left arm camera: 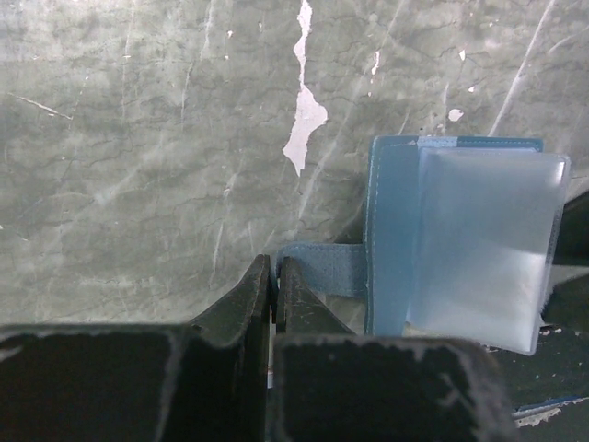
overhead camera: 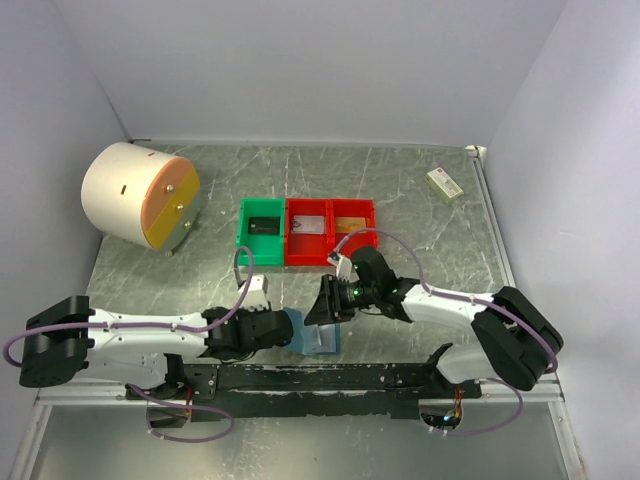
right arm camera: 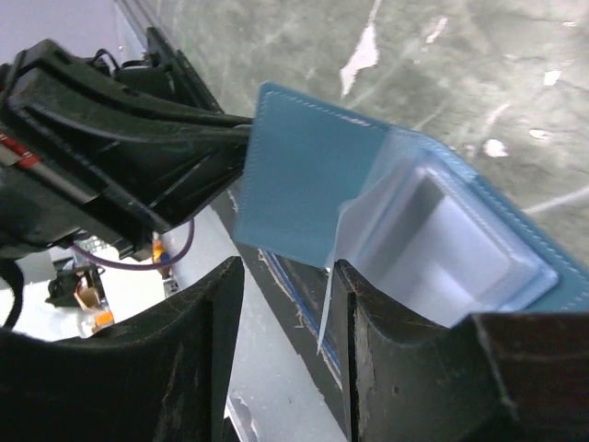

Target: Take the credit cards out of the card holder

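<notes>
A: Where's the card holder (left arm camera: 391, 230)?

B: At the near edge of the worktop (left arm camera: 138, 138), between the two arms and well in front of the bins. It's blue and lies opened out.

A: Is anything holding it?

B: The left gripper (left arm camera: 274, 269). Its fingers are pressed tight together on the blue strap (left arm camera: 322, 269) that sticks out from the holder's side.

A: And the right gripper (right arm camera: 287, 304)?

B: Its fingers are spread, with a clear gap between them. It sits right at the opposite side of the holder. The loose edge of the clear plastic sleeve (right arm camera: 433, 221) hangs down into that gap, just beside one finger. Nothing is clamped.

A: Is the sleeve flat?

B: No. It bulges up off the blue lining like a pocket, and one blue flap stands tilted towards the left arm.

A: Is the holder resting on the worktop?

B: I can't tell; it may be raised a little.

A: What else is there?

B: A green bin (overhead camera: 242, 228) touching the red bins (overhead camera: 331, 225) in a row at mid-worktop, a white drum with an orange-yellow face (overhead camera: 130, 190) at far left, and a small cream box (overhead camera: 445, 183) at far right.
</notes>
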### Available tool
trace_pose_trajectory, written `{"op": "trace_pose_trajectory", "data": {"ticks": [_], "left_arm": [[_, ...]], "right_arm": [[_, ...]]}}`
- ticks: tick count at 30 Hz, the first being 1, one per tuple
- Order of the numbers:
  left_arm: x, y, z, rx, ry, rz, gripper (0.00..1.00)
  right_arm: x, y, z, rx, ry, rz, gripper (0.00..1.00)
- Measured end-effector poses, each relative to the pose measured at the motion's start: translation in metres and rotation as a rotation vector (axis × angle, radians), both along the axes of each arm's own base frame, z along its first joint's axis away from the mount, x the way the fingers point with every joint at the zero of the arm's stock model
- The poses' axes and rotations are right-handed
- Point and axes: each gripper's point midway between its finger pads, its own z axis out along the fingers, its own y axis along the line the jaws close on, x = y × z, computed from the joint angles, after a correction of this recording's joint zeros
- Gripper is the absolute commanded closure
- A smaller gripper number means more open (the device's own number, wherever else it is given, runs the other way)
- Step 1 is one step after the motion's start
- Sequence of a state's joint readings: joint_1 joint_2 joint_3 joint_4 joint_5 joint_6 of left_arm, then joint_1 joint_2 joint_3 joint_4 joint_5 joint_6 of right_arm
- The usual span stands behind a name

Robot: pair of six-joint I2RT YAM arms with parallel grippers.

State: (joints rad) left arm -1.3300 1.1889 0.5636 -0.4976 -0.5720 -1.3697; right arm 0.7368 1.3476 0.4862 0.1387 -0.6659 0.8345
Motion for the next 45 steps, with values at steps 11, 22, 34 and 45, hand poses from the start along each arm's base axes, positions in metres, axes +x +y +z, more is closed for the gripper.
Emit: {"op": "trace_pose_trajectory", "data": {"ticks": [11,22,34,45], "left_arm": [[-0.002,0.007,-0.004,-0.02,0.004,0.017,0.93],[-0.007,0.018,-0.014,-0.067,0.012,0.032,0.93],[-0.01,0.021,-0.02,-0.1,0.025,0.044,0.8],[-0.012,0.023,-0.014,-0.208,0.01,0.04,0.36]], "right_arm": [[-0.019,0.024,0.005,0.04,0.008,0.058,0.47],[-0.029,0.048,-0.001,0.049,0.009,0.118,0.38],[-0.037,0.058,-0.02,0.051,0.055,0.132,0.4],[-0.029,0.046,-0.052,-0.037,0.12,-0.028,0.76]]}}
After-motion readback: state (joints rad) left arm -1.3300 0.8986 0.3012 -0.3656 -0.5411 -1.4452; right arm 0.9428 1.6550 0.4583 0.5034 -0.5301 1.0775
